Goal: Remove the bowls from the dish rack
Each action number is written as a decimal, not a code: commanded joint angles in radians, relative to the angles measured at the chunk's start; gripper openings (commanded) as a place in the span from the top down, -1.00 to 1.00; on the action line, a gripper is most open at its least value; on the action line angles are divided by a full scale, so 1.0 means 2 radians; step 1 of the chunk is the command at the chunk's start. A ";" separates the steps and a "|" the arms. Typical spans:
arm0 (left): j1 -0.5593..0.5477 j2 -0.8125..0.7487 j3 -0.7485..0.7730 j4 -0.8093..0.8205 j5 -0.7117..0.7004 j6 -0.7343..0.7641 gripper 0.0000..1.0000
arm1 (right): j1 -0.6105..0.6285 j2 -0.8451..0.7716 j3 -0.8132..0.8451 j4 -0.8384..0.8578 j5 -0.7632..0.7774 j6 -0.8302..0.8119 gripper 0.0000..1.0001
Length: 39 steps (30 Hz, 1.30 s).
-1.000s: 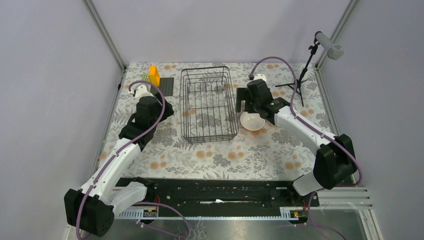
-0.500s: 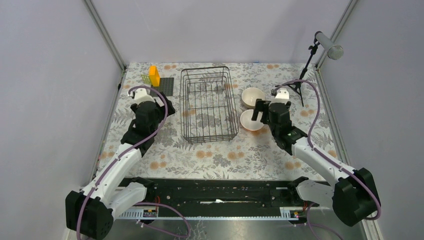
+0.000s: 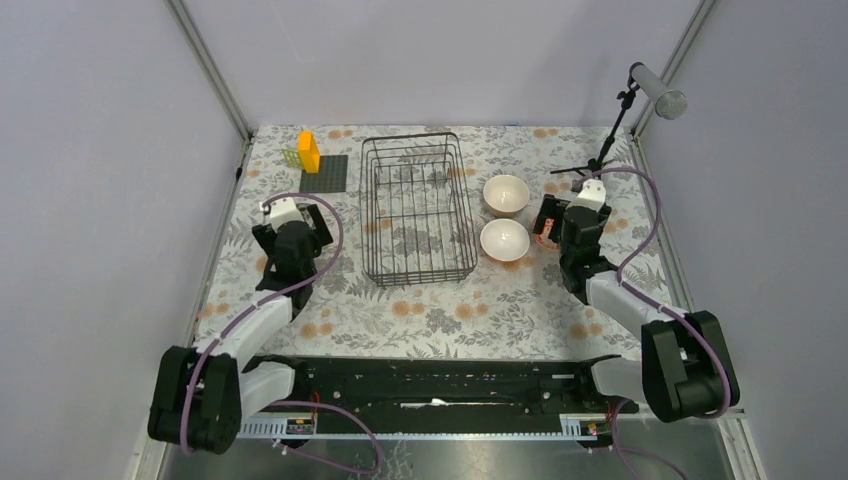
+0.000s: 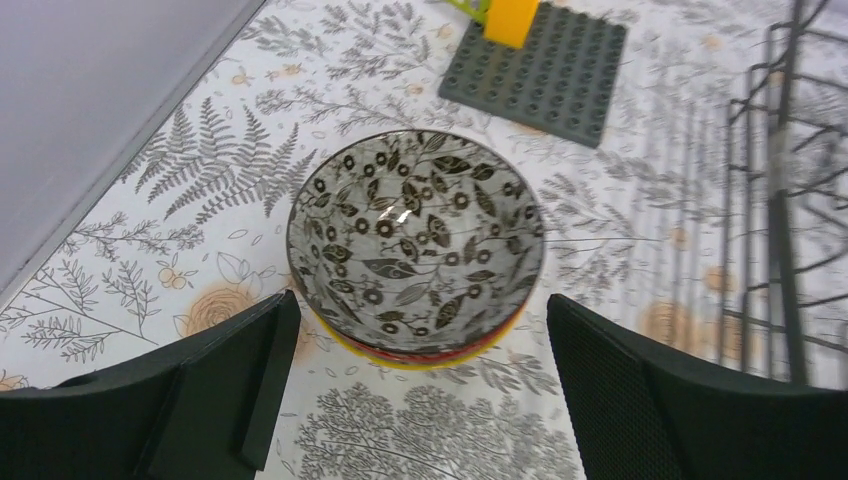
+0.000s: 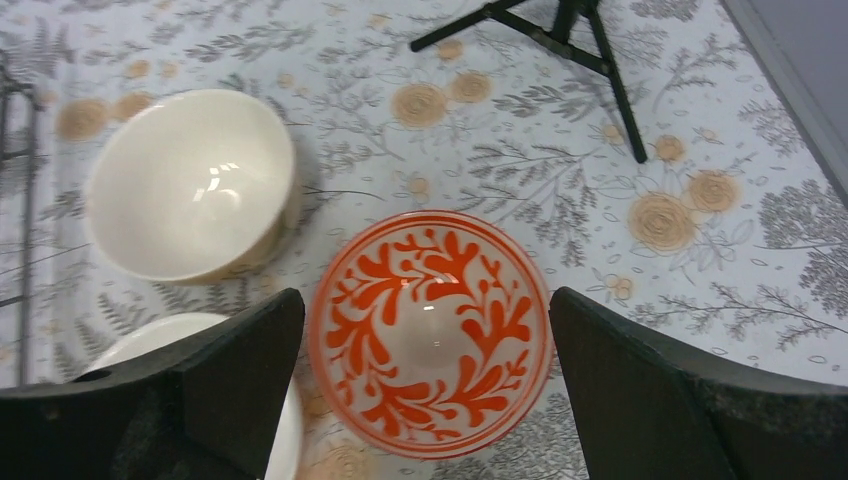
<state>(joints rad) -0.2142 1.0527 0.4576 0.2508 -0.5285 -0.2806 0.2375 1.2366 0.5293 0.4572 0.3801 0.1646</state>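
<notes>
The black wire dish rack point(image 3: 415, 210) stands mid-table with no bowl showing in it; its edge shows in the left wrist view point(image 4: 790, 200). My left gripper point(image 4: 420, 400) is open just short of a stack of bowls point(image 4: 415, 245): a dark floral bowl on top, red and yellow rims below. In the top view my left gripper point(image 3: 300, 225) hides that stack. My right gripper point(image 5: 425, 400) is open over a white bowl with a red pattern point(image 5: 430, 330). Two plain cream bowls point(image 3: 506, 195) point(image 3: 504, 240) sit right of the rack.
A grey studded baseplate point(image 4: 545, 65) with an orange block point(image 4: 510, 20) lies beyond the left stack. A black tripod point(image 5: 560, 30) with a microphone point(image 3: 660, 92) stands at the far right. The enclosure's walls close in both sides.
My right gripper has drawn back rightwards from above the far cream bowl, uncovering both cream bowls. My left gripper has pulled back towards the near side.
</notes>
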 commanded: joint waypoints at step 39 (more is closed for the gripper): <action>0.071 0.232 -0.108 0.473 0.175 0.104 -0.97 | -0.101 0.154 -0.137 0.366 -0.133 -0.080 -0.99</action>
<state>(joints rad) -0.0784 1.5093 0.2508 1.1202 -0.2043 -0.0776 0.0422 1.5318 0.2626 1.0981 0.1211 0.0231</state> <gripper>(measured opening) 0.987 0.994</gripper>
